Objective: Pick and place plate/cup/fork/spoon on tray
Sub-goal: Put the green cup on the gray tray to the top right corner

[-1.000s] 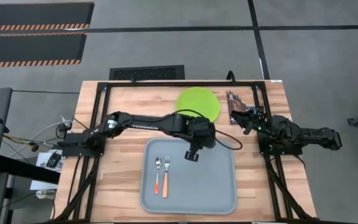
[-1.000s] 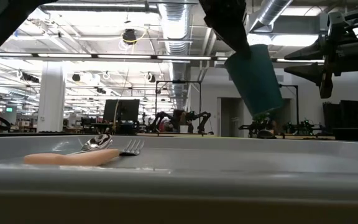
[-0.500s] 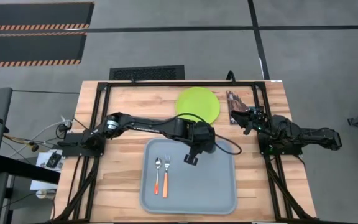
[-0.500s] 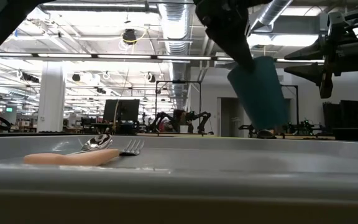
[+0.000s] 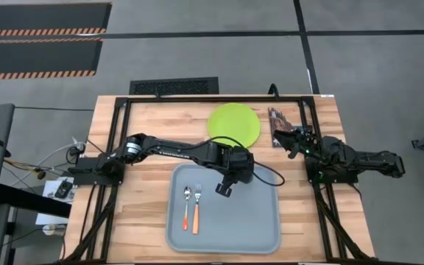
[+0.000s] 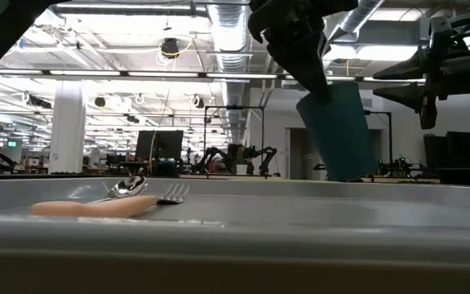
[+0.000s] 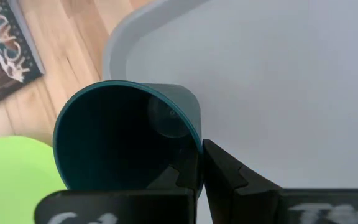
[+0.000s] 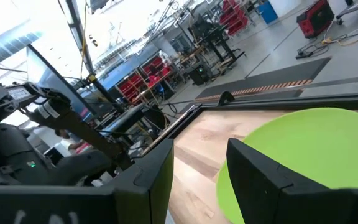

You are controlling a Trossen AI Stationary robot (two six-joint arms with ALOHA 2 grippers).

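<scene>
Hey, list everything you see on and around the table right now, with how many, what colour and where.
tray: one, pale grey-blue, near middle of the wooden table.
spoon: one, silver bowl with orange handle, lying in the tray's left part.
fork: one, silver tines with orange handle, lying beside the spoon.
plate: one, lime green, on the table beyond the tray.
cup: one, dark teal, held tilted above the tray.
book: one, printed cover, on the table right of the plate.
table: one, light wood, with a black frame.
left end effector: shut on the cup's rim, over the tray.
right end effector: open, empty, waiting by the book.
</scene>
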